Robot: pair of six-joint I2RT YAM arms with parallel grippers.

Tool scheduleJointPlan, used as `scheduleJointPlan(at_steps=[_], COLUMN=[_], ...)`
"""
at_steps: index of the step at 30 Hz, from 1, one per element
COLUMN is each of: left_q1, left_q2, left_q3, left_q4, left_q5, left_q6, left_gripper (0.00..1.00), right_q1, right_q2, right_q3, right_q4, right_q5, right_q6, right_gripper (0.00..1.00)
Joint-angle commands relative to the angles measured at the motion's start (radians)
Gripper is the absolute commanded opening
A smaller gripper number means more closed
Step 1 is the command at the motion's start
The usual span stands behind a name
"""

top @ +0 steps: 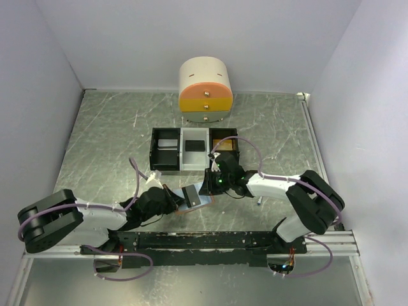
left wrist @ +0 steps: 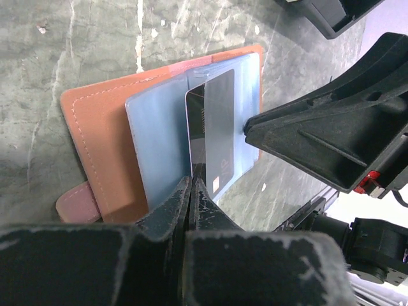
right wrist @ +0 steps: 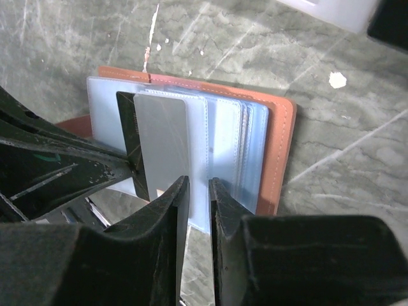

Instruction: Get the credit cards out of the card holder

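Left gripper (left wrist: 191,191) is clamping shut on the near edge of a dark grey card (left wrist: 210,127), which is sticking partly out of a light blue pocket of the card holder (left wrist: 95,146). This card holder is lying open on the marbled table (left wrist: 64,38), directly ahead of the fingertips. Right gripper (right wrist: 199,191) is at the blue lining on the opposite side, jaws nearly closed.

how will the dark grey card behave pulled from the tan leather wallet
Probably stiff: the dark grey card lies flat, unbent, in the tan leather wallet. Its glossy face looks slippery, so the left gripper, pinching one edge, might lose it.
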Motion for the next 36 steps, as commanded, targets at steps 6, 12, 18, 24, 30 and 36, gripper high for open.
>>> scheduleJointPlan(at_steps=[6,12,18,24,30,36], left_q1=[-0.003,-0.003,-0.003,-0.003,-0.003,-0.003], left_q2=[-0.027,-0.024,-0.030,-0.033,-0.009,0.057], left_q3=[-0.017,-0.001,0.002,-0.003,-0.049,-0.060], left_q4=[-0.026,-0.048,-0.056,-0.036,0.104,0.216], left_q5=[-0.033,-0.028,-0.029,-0.024,-0.015,-0.013], left_q6=[0.002,0.010,0.012,0.020,0.005,0.003], left_gripper=[0.07,0.07,0.07,0.09,0.36,0.42], right_q1=[0.004,0.027,0.041,0.040,0.040,0.041], right_q2=[-0.051,-0.017,0.005,0.097,0.112,0.111], right_q3=[0.002,0.029,0.067,0.081,0.030,-0.006], right_q4=[-0.070,-0.028,-0.019,-0.086,-0.073,-0.051], right_q5=[-0.061,-0.115,-0.093,0.019,0.034,0.021], right_q6=[-0.063,-0.060,-0.062,-0.056,-0.031,-0.013], right_gripper=[0.22,0.22,0.23,0.23,0.23,0.23])
